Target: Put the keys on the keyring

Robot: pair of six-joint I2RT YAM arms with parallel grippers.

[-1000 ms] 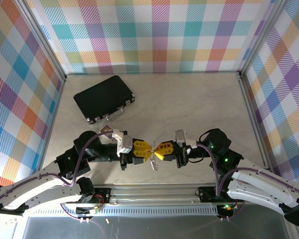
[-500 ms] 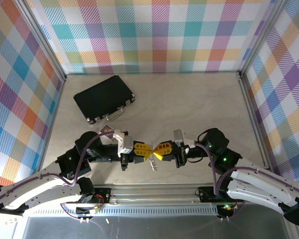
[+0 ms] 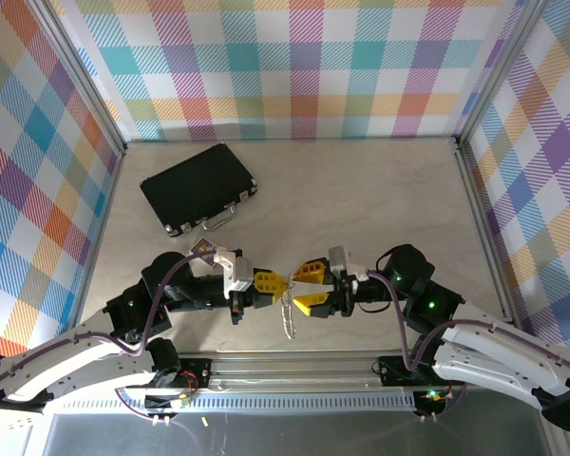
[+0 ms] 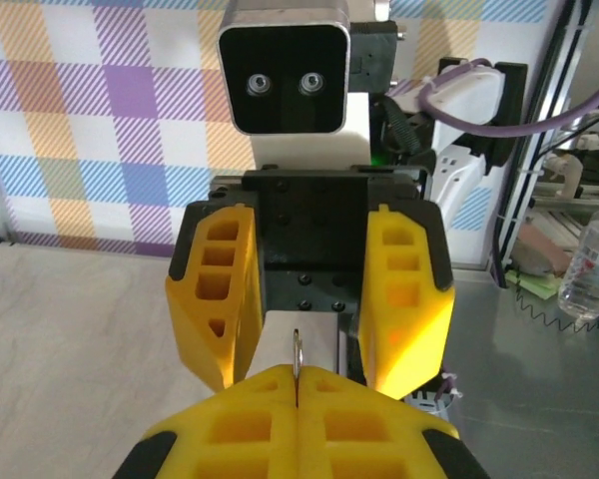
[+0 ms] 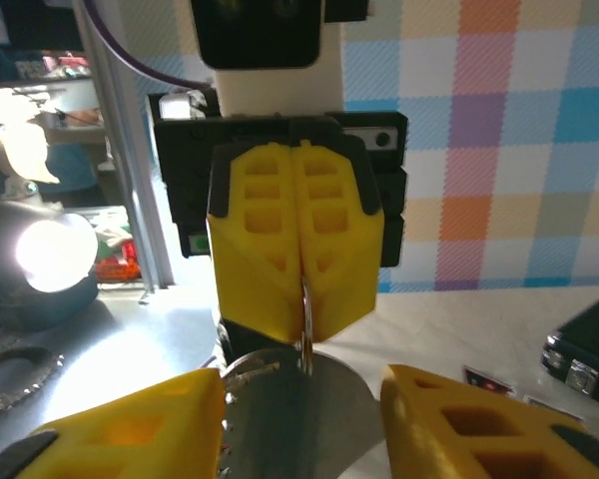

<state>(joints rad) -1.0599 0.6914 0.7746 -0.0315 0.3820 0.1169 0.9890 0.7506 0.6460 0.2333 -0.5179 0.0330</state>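
Note:
The keyring [image 3: 287,315], a silvery loop with a pale jagged strip, hangs from my left gripper [image 3: 281,284], which is shut on it high above the table. In the left wrist view the ring's thin metal edge [image 4: 297,347] sticks up from my closed yellow fingers [image 4: 230,429]. My right gripper [image 3: 300,287] faces the left one tip to tip and stands open, one finger on each side of the ring and apart from it. From the right wrist the ring [image 5: 305,317] shows pinched in the left fingers [image 5: 265,249]. The keys hang below the ring.
A black case [image 3: 198,188] with a metal handle lies flat at the back left, and its corner [image 5: 587,349] shows in the right wrist view. Checked walls enclose the table on three sides. A metal rail [image 3: 294,366] runs along the front edge.
My right gripper has opened and let go of the keyring. The left gripper has closed fully on it, and the ring now dangles lower beneath the left fingertips.

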